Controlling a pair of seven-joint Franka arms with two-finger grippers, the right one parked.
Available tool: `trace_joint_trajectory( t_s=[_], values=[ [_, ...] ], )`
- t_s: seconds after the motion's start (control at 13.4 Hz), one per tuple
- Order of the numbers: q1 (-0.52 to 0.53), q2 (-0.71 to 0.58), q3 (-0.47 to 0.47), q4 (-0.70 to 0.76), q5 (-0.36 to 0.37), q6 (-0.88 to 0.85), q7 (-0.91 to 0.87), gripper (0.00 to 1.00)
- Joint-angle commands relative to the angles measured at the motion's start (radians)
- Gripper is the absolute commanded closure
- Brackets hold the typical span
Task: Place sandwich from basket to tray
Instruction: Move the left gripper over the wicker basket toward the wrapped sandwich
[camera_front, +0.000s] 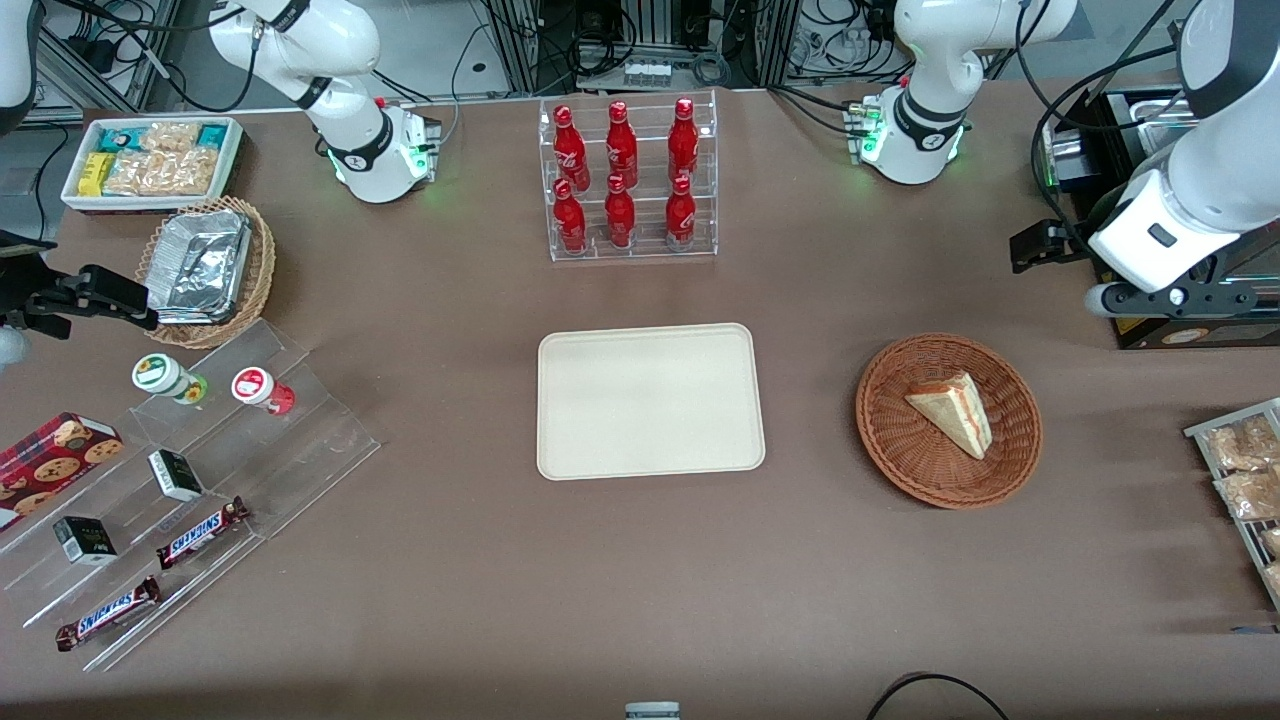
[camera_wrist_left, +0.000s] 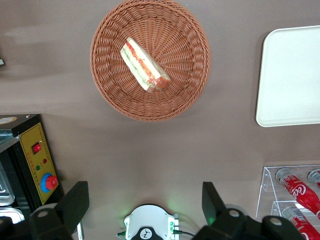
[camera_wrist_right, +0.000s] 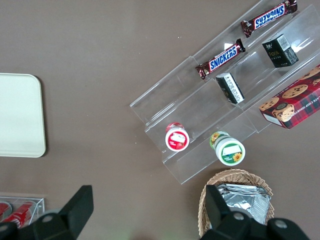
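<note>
The sandwich (camera_front: 953, 407) (camera_wrist_left: 144, 66), a pale bread wedge with orange and green filling, lies in the reddish-brown wicker basket (camera_front: 890, 440) (camera_wrist_left: 112, 87). The cream tray (camera_front: 648, 400) (camera_wrist_left: 290, 75) lies flat and bare at the table's middle, beside the basket. My left gripper (camera_front: 1035, 247) (camera_wrist_left: 144, 200) hangs high over the table, farther from the front camera than the basket and toward the working arm's end. It is open, its black fingers (camera_wrist_left: 76, 204) are spread wide, and nothing is between them.
A clear rack of red bottles (camera_front: 625, 180) (camera_wrist_left: 300, 192) stands farther from the front camera than the tray. A black control box (camera_wrist_left: 35, 160) (camera_front: 1190, 310) sits near the gripper. Packets on a wire rack (camera_front: 1240, 470) lie at the working arm's table end.
</note>
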Motion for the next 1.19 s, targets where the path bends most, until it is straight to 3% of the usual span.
trace_joint_trajectory(
  t_s=[0.0,1.12],
  values=[
    [0.008,-0.006,-0.003,0.009,0.01,-0.008,0.016,0.0],
    [0.008,0.003,0.0,-0.327,0.02,0.476,-0.081,0.0]
  ],
)
